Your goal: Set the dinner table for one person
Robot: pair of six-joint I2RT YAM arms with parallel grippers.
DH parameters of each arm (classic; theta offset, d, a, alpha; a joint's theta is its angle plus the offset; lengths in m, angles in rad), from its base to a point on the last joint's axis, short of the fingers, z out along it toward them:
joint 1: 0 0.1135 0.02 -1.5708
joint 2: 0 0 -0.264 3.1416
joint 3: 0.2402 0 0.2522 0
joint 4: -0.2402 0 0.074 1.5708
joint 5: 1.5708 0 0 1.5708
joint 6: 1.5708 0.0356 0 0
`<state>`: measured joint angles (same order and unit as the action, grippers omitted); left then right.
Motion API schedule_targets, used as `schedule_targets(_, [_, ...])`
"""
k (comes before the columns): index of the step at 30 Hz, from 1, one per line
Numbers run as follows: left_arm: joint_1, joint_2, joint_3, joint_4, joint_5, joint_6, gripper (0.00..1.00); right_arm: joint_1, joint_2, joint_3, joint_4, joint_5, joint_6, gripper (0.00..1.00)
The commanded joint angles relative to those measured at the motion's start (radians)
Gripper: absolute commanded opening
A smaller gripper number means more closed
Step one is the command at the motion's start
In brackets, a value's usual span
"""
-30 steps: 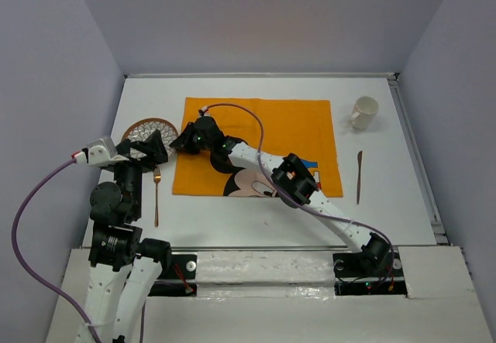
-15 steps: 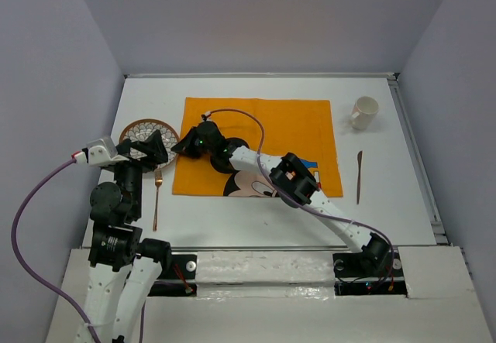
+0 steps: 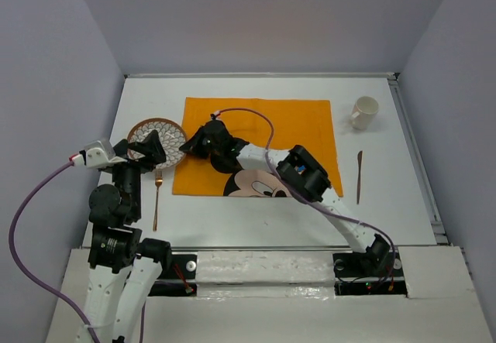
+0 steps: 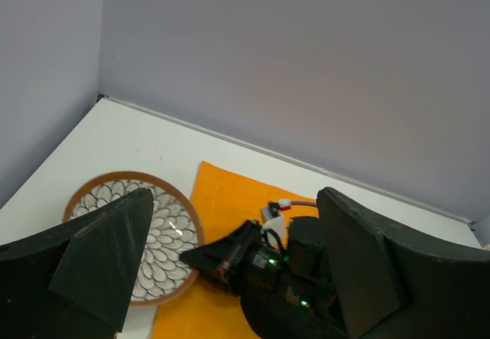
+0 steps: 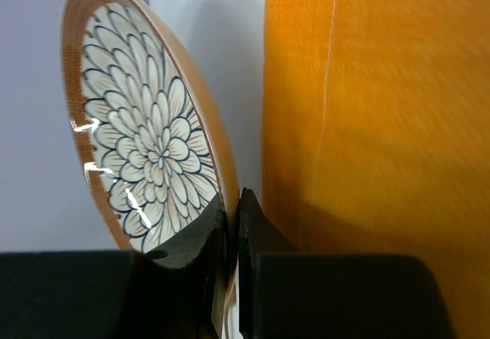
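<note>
Right gripper (image 5: 232, 228) is clamped on the plate (image 3: 157, 135) at its 4 o'clock rim, by the 9 o'clock edge of the mat (image 3: 294, 126). Left gripper (image 4: 233, 201) gapes wide and empty at the plate's 7 o'clock.

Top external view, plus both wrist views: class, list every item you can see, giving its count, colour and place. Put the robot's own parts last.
dinner table: one, plain white, under everything
walls: pale lavender-grey, around the table
placemat: one, orange with a cartoon mouse, centre of the table
plate: one, brown rim with a white petal pattern, at the placemat's left edge
fork: one, copper, on the table left of the placemat
knife: one, copper-brown, on the table right of the placemat
mug: one, cream, far right corner
left gripper: one, black, open, over the plate's near side
right gripper: one, black, shut on the plate's rim
</note>
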<state>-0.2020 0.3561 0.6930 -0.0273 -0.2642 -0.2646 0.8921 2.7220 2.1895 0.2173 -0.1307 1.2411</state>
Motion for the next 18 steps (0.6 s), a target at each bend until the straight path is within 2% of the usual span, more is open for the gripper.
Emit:
schedule_targets(1, [-0.004, -0.029, -0.001, 0.052, -0.04, 0.028, 0.99, -0.056, -0.47, -0.317, 0.349, 0.006, -0.026, 0.0])
schedule_targets(9, [0.003, -0.046, -0.004, 0.049, -0.032, 0.031, 0.99, -0.16, -0.878, -0.9, 0.392, 0.01, -0.163, 0.0])
schedule_targets(11, [0.003, -0.04, -0.007, 0.049, -0.017, 0.03, 0.99, -0.227, -1.014, -1.09, 0.361, 0.029, -0.201, 0.0])
schedule_targets(13, [0.003, -0.037, -0.009, 0.043, 0.0, 0.03, 0.99, -0.298, -1.111, -1.213, 0.335, 0.032, -0.224, 0.0])
schedule_targets(15, [0.003, -0.037, -0.01, 0.043, 0.005, 0.025, 0.99, -0.343, -1.183, -1.267, 0.289, 0.028, -0.249, 0.0])
schedule_targets(18, [0.003, -0.031, -0.012, 0.044, 0.019, 0.022, 0.99, -0.413, -1.209, -1.3, 0.234, -0.019, -0.299, 0.0])
